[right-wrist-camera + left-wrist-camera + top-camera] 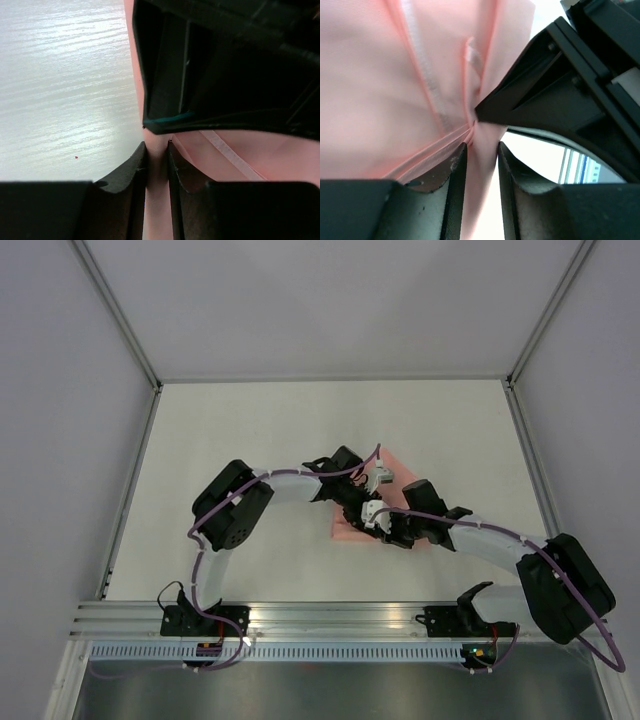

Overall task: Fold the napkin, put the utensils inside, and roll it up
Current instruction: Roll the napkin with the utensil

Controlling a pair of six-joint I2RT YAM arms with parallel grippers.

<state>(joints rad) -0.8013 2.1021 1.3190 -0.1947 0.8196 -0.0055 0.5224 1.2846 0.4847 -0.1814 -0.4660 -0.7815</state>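
Observation:
The salmon-pink napkin (345,530) lies bunched at the table's middle, mostly hidden under both arms. My left gripper (362,508) is opening around a gathered fold of the napkin (420,80), with the cloth still between its fingers (455,175). My right gripper (385,530) is shut on the same napkin (235,155) right beside it, with cloth squeezed between its fingers (135,170). The two grippers nearly touch; the other gripper fills the upper right of each wrist view. No knife or other utensil shows in any view.
The white table (250,420) is bounded by grey walls with metal posts at the left, right and back. An aluminium rail (320,615) carrying both arm bases runs along the near edge.

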